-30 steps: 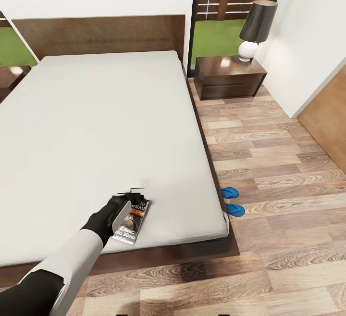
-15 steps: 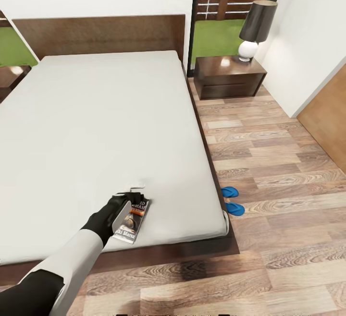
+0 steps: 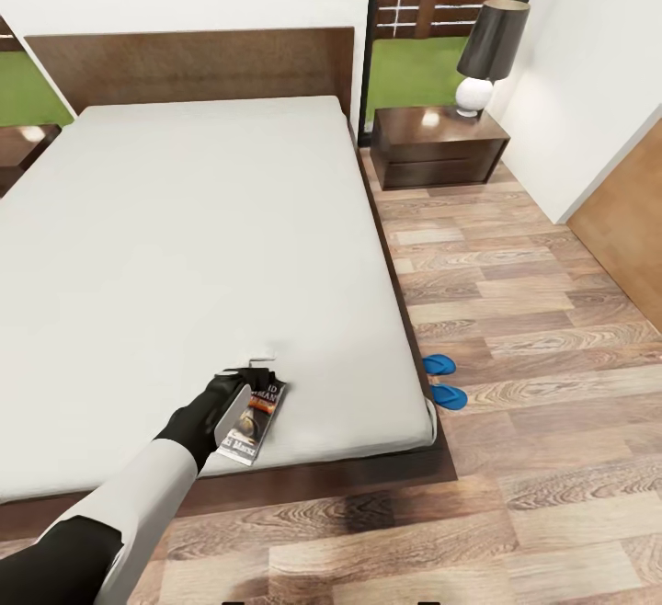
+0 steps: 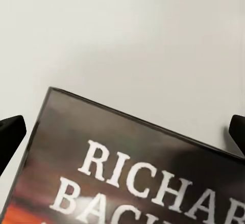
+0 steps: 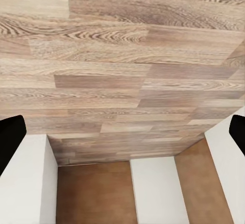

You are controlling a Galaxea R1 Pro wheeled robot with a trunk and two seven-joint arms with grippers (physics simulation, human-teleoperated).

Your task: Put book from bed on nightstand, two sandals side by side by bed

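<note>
The book (image 3: 256, 423) lies flat on the bed's pale-grey mattress (image 3: 202, 237), near the foot corner. My left gripper (image 3: 241, 393) hovers over the book's left side, open. In the left wrist view the book (image 4: 127, 173) shows its white "RICHAR" lettering, with the dark fingertips (image 4: 10, 134) wide apart either side of the left gripper (image 4: 122, 132). Two blue sandals (image 3: 439, 365) (image 3: 449, 395) lie on the floor beside the bed's right edge, close together. A dark nightstand (image 3: 439, 147) stands at the bed's far right. My right gripper (image 5: 122, 137) is open over bare floor.
A lamp (image 3: 487, 53) with a dark shade stands on the right nightstand. A second nightstand (image 3: 20, 147) shows at the far left. Wood-plank floor (image 3: 533, 329) runs along the bed's right side to a white wall and a brown door (image 3: 625, 237).
The whole picture has shifted up very slightly. The left gripper and the book keep their places on the mattress.
</note>
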